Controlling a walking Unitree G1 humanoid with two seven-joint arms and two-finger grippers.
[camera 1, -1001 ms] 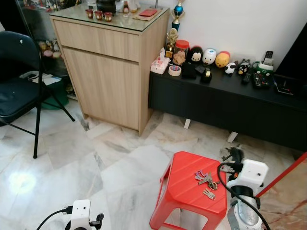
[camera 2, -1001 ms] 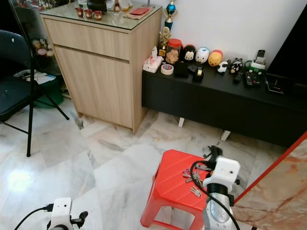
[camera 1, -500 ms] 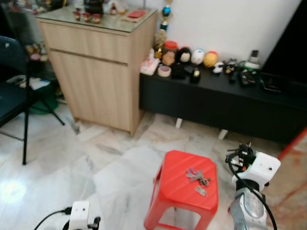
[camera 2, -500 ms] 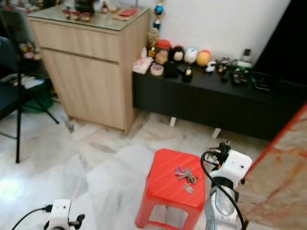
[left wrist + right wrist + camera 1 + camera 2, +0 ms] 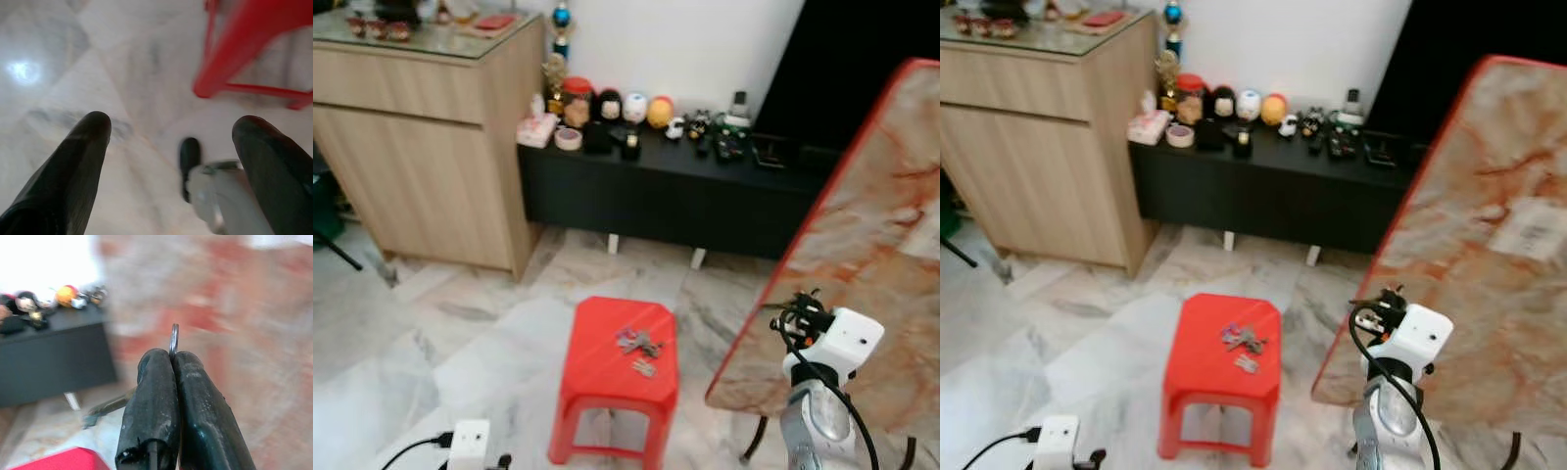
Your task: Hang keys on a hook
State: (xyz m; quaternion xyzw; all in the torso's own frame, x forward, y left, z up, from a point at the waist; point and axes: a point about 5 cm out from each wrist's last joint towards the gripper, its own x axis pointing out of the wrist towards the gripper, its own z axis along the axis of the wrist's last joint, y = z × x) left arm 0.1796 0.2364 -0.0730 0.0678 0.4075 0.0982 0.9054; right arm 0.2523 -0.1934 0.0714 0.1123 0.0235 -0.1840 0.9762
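My right gripper [image 5: 174, 357] is shut on a thin metal key ring [image 5: 174, 338], and a key [image 5: 110, 406] dangles from it, blurred. In the eye views this gripper [image 5: 800, 311] is raised at the lower right, right of the red stool [image 5: 597, 367] and close to a tilted marble-patterned table top [image 5: 862, 235]. Another bunch of keys [image 5: 639, 345] lies on the stool's seat. My left gripper [image 5: 171, 122] hangs open low over the floor with nothing between its fingers.
A wooden cabinet [image 5: 421, 147] stands at the back left. Beside it a low black bench [image 5: 685, 196] holds toys and remotes against the white wall. The red-rimmed table top leans across the right side. Marble floor [image 5: 440, 333] lies left of the stool.
The camera has swung to the right: cabinet and stool slid left in the picture, the chair left view, and the tilted table top came in. My right gripper stays shut.
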